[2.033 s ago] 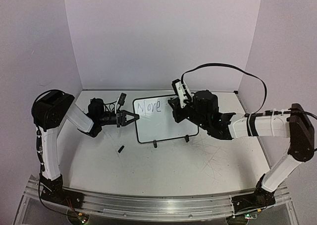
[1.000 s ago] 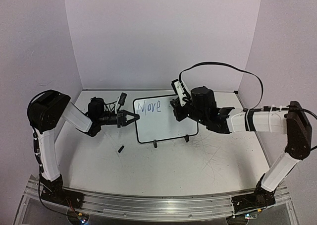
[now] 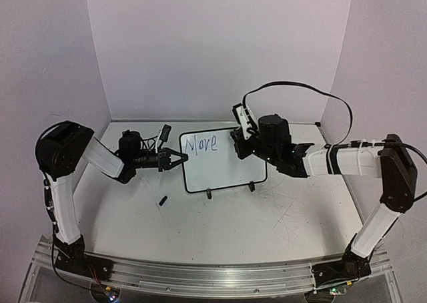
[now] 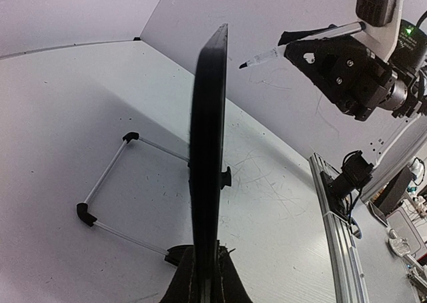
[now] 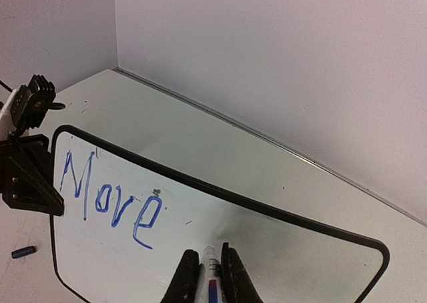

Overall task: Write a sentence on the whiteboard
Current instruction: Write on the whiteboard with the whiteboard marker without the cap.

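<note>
The whiteboard stands on its feet at mid table, with only the blue word "Move" at its upper left. My left gripper is shut on the board's left edge; in the left wrist view the board is edge-on between the jaws of that gripper. My right gripper is shut on a marker. The marker's tip is close to the board face, right of "Move". I cannot tell if it touches. The marker also shows in the left wrist view.
A small dark marker cap lies on the table in front of the board's left corner, also in the right wrist view. The wire stand props the board from behind. White walls enclose the back and sides.
My right gripper with the marker has shifted slightly back and up along the board. The writing still reads "Move". The left gripper and board have not moved.
</note>
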### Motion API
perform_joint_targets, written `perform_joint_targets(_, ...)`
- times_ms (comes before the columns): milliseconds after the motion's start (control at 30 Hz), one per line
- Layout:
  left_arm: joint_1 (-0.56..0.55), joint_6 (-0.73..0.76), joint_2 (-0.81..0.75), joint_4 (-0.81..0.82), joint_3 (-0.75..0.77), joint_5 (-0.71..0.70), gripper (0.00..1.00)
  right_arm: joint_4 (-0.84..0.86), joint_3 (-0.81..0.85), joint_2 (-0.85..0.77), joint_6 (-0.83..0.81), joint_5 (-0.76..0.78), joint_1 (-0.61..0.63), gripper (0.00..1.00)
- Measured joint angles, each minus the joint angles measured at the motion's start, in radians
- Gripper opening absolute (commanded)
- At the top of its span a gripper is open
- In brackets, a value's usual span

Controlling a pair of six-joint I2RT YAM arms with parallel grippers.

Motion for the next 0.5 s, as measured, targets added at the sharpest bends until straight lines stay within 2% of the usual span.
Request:
perform_joint_targets(233,0.0,0.002,0.0,0.0,0.0,0.0,0.0,0.008,0.019,0.039,-0.025,-0.085,0.016,0.0)
perform_joint_targets(500,-0.001,0.002,0.0,-0.001,0.001,-0.001,0.0,0.004,0.053,0.116,-0.045,-0.169,0.099,0.0)
